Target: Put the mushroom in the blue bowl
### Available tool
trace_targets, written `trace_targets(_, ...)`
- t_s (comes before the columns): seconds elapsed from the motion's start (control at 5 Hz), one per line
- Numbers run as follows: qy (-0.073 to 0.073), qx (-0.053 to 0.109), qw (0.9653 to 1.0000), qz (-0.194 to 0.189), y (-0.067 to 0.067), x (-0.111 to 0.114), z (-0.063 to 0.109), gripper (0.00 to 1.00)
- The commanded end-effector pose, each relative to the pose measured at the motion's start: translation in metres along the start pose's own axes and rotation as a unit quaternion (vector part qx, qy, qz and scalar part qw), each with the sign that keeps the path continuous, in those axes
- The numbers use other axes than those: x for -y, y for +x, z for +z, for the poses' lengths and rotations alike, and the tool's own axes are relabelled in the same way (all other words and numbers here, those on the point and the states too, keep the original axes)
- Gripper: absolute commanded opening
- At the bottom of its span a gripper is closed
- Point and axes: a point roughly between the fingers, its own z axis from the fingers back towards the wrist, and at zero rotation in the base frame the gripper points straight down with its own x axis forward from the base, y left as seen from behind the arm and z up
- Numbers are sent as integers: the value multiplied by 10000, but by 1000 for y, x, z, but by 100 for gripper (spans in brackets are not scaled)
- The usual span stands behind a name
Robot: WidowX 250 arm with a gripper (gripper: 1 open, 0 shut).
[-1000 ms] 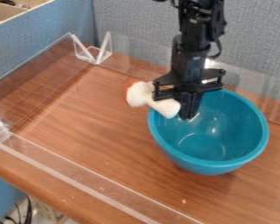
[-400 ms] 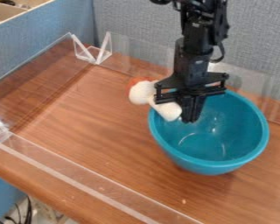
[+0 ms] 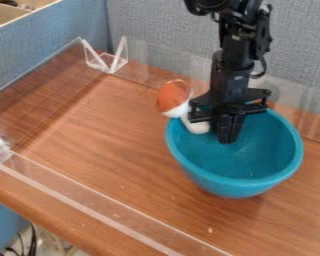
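The blue bowl (image 3: 238, 163) stands on the wooden table at the right. My gripper (image 3: 216, 124) hangs over the bowl's back left rim, shut beside the mushroom (image 3: 182, 105). The mushroom is off the table, tilted sideways, its orange-tan cap pointing left and its cream stem to the left of the closed fingers. It leans over the bowl's left rim, partly over the inside.
A clear acrylic wall (image 3: 43, 70) runs along the left and front of the wooden table (image 3: 83, 130). A small clear stand (image 3: 109, 55) sits at the back left corner. A blue partition stands behind the table.
My gripper has moved to the right and slightly down, and the mushroom has turned and shifted right at the bowl's left rim. The bowl has shifted slightly.
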Motion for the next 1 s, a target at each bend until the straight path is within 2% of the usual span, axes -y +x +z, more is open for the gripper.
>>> trace_targets(0.0,-228,166,9990,-360,5,13,21,0)
trace_targets(0.2,-232,165,9973,-676,7,21,23,0)
trace_targets(0.6,-234,173,9957,-879,1,30,14,0)
trace_targets(0.8,-257,177,9965,-770,-1,24,8,0)
